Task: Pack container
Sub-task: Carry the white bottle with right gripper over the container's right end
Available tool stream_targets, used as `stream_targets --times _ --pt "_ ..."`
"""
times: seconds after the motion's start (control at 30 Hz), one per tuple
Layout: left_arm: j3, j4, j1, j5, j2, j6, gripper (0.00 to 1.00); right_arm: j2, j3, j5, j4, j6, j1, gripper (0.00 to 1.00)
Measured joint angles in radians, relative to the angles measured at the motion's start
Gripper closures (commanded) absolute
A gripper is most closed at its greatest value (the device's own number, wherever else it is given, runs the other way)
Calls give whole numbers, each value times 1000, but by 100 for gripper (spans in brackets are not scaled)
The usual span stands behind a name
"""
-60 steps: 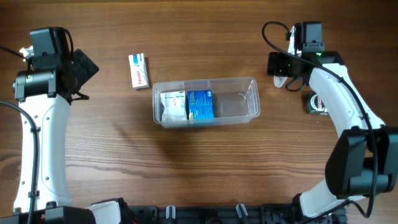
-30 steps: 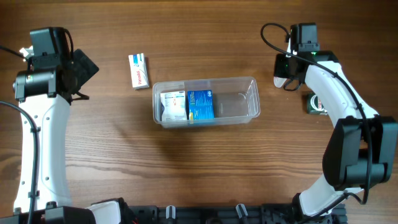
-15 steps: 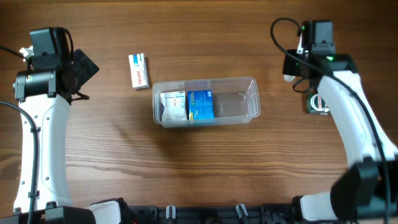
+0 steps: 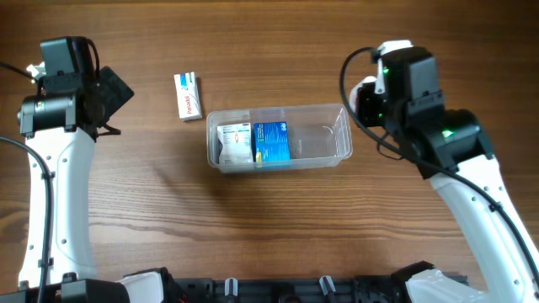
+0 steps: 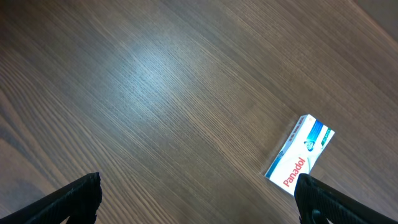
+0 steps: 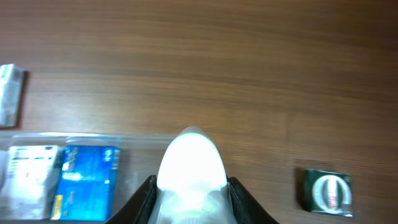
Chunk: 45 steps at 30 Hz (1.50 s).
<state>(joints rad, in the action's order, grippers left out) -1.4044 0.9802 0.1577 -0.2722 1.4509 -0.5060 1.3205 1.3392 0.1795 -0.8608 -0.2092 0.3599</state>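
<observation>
My right gripper (image 6: 191,190) has its jaws clamped on a pale rounded item (image 6: 191,160), one finger pressed to each side of it. It hangs by the right end of the container (image 4: 344,135), which lies lengthwise near the middle of the table (image 4: 253,219). From my right wrist, the container's far rim (image 6: 93,135) runs left of the held item. In its left half a blue box (image 4: 271,141) lies beside a white box (image 4: 233,143). A dark green square pack (image 6: 328,190) lies on the wood to the right.

My left gripper (image 5: 198,200) has its jaws spread wide and empty, well to the left of the container. A Panadol box (image 5: 300,154) lies flat on the table, just off the container's far left corner.
</observation>
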Motion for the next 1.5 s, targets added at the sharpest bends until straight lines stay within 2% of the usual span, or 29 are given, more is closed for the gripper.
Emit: stream_targets --times 0.3,0.87,1.5 --pt "0 0 0 0 0 0 0 172 1 -6 9 -85 122 78" --pt "0 0 0 0 0 0 0 425 1 2 68 -116 124 77" --pt "0 0 0 0 0 0 0 450 -8 61 126 -135 123 72"
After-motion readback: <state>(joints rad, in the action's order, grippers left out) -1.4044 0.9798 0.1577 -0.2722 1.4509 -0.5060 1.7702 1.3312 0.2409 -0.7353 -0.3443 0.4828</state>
